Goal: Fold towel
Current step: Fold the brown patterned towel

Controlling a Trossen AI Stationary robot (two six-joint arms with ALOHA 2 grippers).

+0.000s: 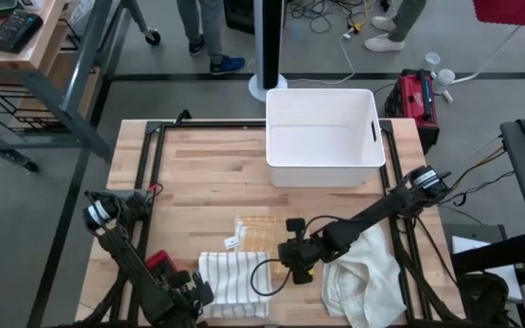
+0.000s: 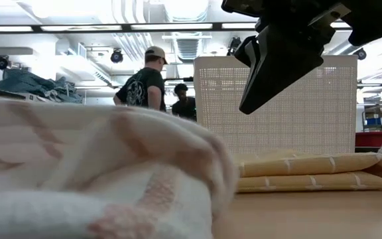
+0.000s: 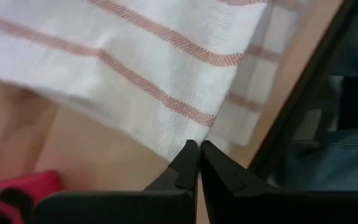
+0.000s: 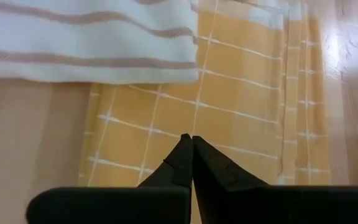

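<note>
Left wrist view shows the left pincer (image 3: 199, 152) with its two dark fingers pressed together, tips at the hem of the striped towel (image 3: 135, 56); whether any cloth is nipped between them I cannot tell, since the tips meet right at the edge. In the high view this pincer (image 1: 192, 296) sits at the lower left of the frame, just at the lower left corner of the striped towel (image 1: 233, 282), which lies as a compact, roughly square packet on the worktop (image 1: 208, 173). The right pincer (image 1: 296, 264) hangs in the lower middle of the frame, between the striped towel and a loose white cloth (image 1: 363, 282) heaped at the lower right; its fingers are also pressed together and hold nothing, hovering over a yellow checked cloth (image 4: 229, 93) in the right wrist view. Judging by the layered edges, the striped towel looks already folded at least once, and the yellow cloth lies flat and squared; the crumpled white heap appears to be what is left to do. The striped towel is a soft woven white fabric with thin reddish bands, the yellow one a flatter weave crossed by pale lines. The worktop is pale butcher-block wood with a dark metal frame. A white plastic bin (image 1: 322, 137) with rounded corners stands at the upper middle, well apart from the cloths.
</note>
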